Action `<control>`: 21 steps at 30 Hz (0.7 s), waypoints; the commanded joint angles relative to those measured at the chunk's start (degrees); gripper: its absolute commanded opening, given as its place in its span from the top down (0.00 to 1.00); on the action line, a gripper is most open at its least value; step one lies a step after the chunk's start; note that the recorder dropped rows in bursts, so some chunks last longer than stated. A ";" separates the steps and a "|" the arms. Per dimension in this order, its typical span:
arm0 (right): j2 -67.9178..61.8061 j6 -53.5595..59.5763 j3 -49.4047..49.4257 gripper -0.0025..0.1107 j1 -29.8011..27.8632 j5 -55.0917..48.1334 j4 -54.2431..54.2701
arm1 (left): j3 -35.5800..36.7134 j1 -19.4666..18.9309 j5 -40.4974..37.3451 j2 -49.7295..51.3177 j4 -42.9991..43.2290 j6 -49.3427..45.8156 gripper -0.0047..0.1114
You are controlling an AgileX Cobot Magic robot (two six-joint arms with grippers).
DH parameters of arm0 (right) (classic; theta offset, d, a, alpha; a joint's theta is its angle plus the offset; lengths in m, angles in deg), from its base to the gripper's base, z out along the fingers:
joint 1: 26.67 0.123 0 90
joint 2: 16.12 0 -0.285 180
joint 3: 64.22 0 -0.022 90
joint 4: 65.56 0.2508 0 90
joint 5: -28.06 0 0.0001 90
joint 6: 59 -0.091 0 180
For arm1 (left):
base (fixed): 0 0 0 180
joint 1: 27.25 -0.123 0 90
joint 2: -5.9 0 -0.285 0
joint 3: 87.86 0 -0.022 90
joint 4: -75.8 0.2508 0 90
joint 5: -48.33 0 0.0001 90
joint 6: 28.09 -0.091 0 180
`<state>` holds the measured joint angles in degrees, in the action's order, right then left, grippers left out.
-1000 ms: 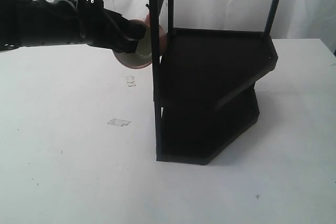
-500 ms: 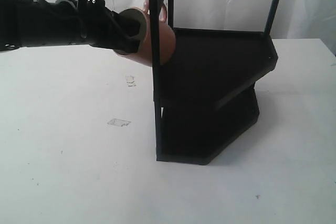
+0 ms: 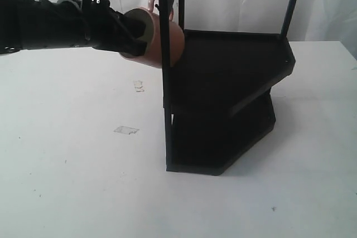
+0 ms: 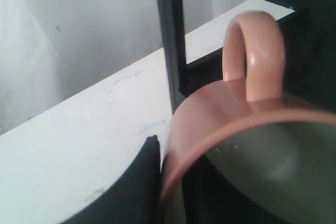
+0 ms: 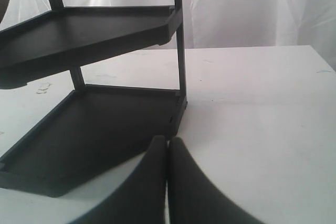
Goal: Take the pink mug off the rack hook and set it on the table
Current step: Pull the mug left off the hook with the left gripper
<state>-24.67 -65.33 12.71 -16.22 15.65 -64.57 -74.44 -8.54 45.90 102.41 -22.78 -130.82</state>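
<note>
Mug (image 3: 174, 40): airborne, tipped on its side, handle uppermost, close by hook (image 3: 158, 8) on the front upright of rack (image 3: 228, 76); whether hooked, cannot tell. Left end effector (image 3: 140, 30): clamped on mug rim, above surface (image 3: 72, 154). Right end effector (image 5: 168, 150): fingers pressed together, empty, well away from rack.

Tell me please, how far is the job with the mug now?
Done: the left gripper grips the mug by its rim. In hand: the mug is in the air at the rack post, handle up near the hook; whether it is free of the hook I cannot tell. Left: set it down on the table.
</note>
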 commanded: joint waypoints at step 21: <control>0.22 0.10 0.28 0.98 -0.20 0.13 -0.61 | 8.08 0.31 39.20 -5.34 -1.37 -18.27 0.96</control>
<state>-24.67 -65.33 12.71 -16.22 15.65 -64.57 -67.80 -8.54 85.82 98.05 -23.07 -140.28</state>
